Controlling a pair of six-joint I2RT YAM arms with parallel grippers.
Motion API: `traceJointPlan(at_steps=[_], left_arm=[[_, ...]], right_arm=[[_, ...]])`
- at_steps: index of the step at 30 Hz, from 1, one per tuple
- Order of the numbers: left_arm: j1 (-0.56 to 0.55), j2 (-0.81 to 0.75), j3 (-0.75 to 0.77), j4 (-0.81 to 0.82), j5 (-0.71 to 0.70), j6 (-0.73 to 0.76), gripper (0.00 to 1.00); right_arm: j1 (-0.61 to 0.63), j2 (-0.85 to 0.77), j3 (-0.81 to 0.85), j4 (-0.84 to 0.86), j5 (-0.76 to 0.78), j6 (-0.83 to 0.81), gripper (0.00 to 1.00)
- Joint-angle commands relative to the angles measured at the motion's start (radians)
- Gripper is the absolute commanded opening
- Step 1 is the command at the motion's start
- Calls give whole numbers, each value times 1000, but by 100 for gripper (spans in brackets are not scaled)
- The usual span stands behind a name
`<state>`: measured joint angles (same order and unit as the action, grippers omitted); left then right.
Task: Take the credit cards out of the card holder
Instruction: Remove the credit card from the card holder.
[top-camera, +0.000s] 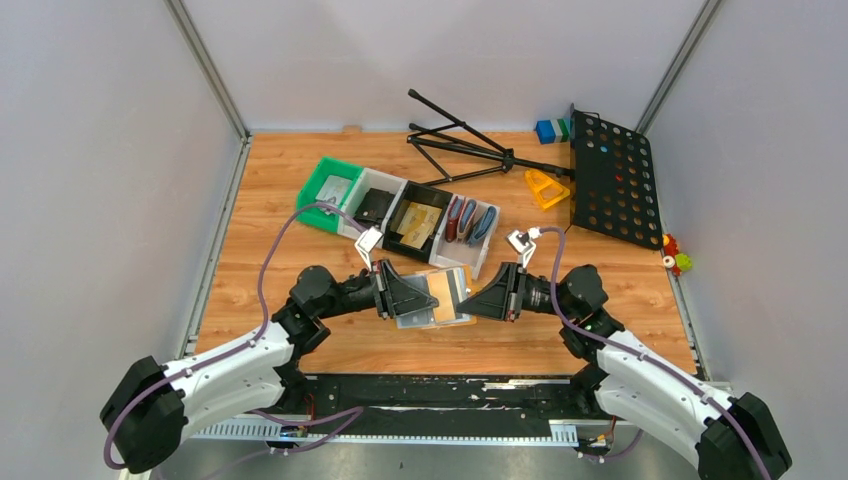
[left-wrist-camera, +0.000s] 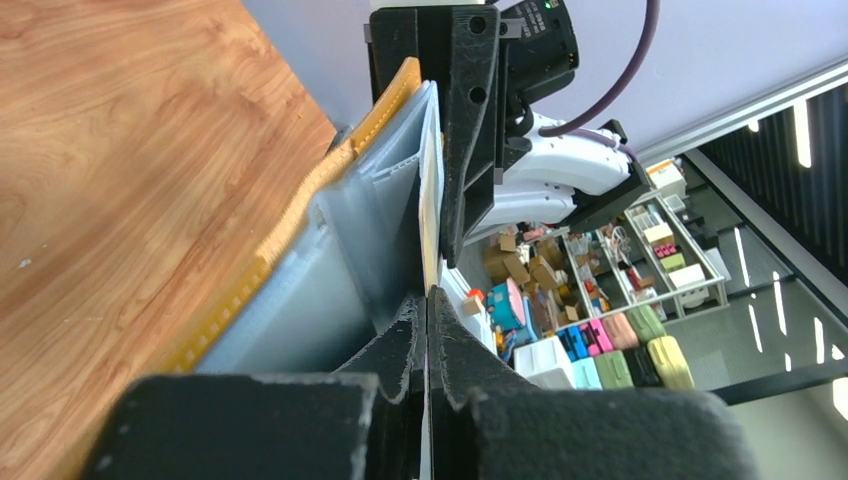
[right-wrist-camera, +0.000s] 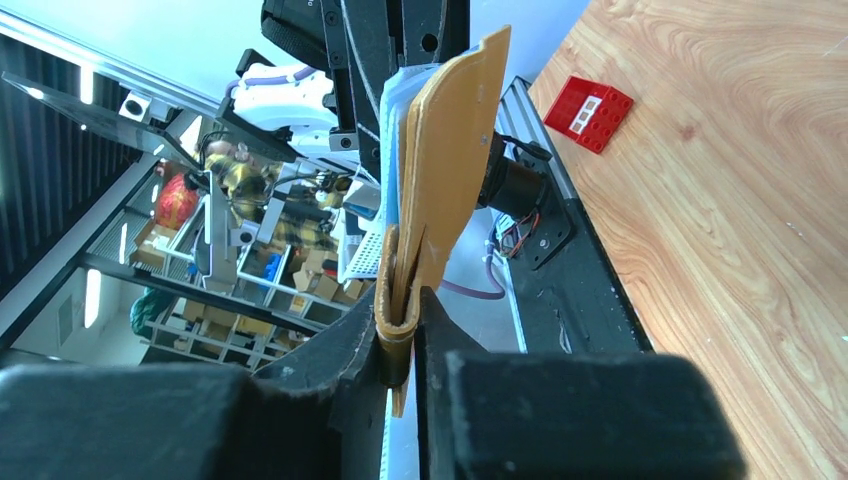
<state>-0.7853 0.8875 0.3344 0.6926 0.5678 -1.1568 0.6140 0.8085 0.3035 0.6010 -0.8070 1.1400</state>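
The mustard-yellow card holder (top-camera: 452, 290) hangs open above the table between my two grippers. My right gripper (top-camera: 487, 297) is shut on its folded mustard edge (right-wrist-camera: 440, 180), which is pinched between the jaws (right-wrist-camera: 405, 325). My left gripper (top-camera: 408, 297) is shut on the thin edge of a credit card (left-wrist-camera: 430, 200). The card stands in the pale grey-blue lining (left-wrist-camera: 365, 240); its face is hidden edge-on. In the left wrist view the fingertips (left-wrist-camera: 427, 300) meet on the card, and the right gripper (left-wrist-camera: 470, 120) is just beyond the holder.
A row of bins (top-camera: 400, 215) stands behind the grippers: a green one, and a black one with gold-tan flat pieces (top-camera: 420, 226) and a whitish one with dark-red and blue wallets (top-camera: 470, 220). A black tripod (top-camera: 470, 150) and a perforated black board (top-camera: 612, 178) lie at the back right. A red brick (right-wrist-camera: 588, 112) lies on the table.
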Motion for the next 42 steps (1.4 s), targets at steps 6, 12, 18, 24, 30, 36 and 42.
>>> traceJointPlan(at_steps=[6,12,18,24,30,36,42], left_arm=[[10,10,32,-14,22,20,0],[63,-20,-19,8,35,-2,0],[82,-17,-32,35,62,-6,0],[81,69,-64,261,91,-85,9],[78,226,-89,555,127,-218,22],[80,295,-96,646,126,-261,0],[151,244,-130,527,137,-235,0]], right_arm=[[-19,-56,-35,0,54,-6,0],[-34,-84,-68,-1,77,10,0],[-36,-87,-74,12,79,12,0],[-36,-32,-49,62,12,17,0],[-35,-9,-49,98,1,36,0],[-36,-46,-52,61,12,30,0],[-46,-236,-44,-242,207,-105,0]])
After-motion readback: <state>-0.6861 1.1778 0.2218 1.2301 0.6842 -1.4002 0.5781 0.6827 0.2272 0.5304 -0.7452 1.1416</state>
